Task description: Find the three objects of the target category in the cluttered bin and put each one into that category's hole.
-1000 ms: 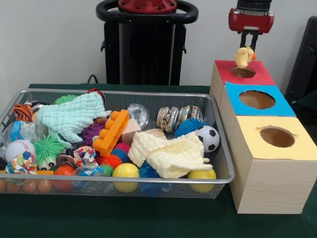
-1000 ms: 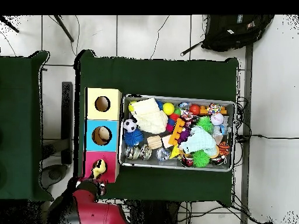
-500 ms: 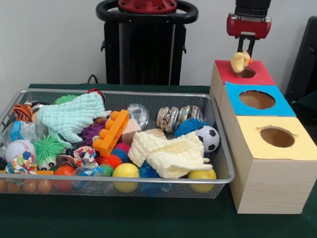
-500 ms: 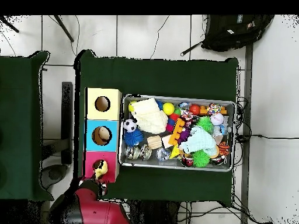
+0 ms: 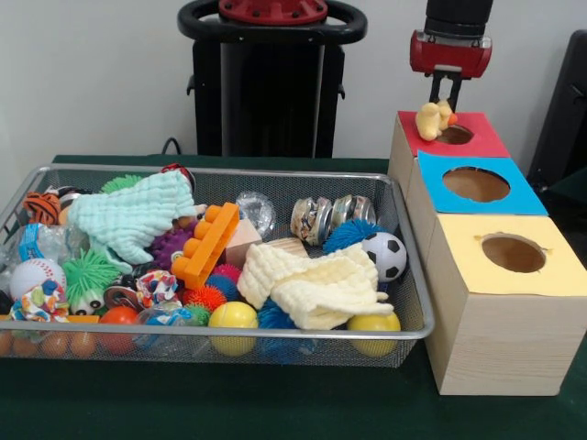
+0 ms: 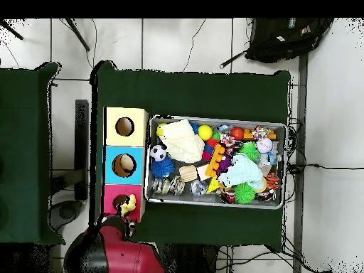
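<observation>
**One duck held over the red box**

One pale-yellow duck (image 5: 429,119) with an orange beak hangs pinched in the fingers of the gripper (image 5: 443,99), above the red box (image 5: 477,136) and toward the bin-side edge of its hole (image 5: 451,135), not yet inside. From above, the duck (image 6: 128,209) sits at the edge of the red top beside the dark hole, with the red arm (image 6: 121,252) reaching in from the robot's side.

Three boxes stand in a row on the green bench (image 5: 275,412): red nearest the robot, then blue (image 5: 523,188), then yellow (image 5: 559,266), each with a round hole in its lid. They stand just beside one short end of the bin (image 5: 404,302).

Toys fill the bin. A cream cloth (image 5: 312,284) lies near the soccer ball (image 5: 384,256); a mint cloth (image 5: 133,215) lies at the other end. Between them an orange block (image 5: 206,243) rests tilted on a purple spiky ball (image 5: 168,246). Two smooth yellow balls (image 5: 233,317) sit against the near wall, and a baseball (image 5: 35,273) at the far-left end. I can spot no other duck among the clutter from either view.

No writing or brand mark is legible on anything.
</observation>
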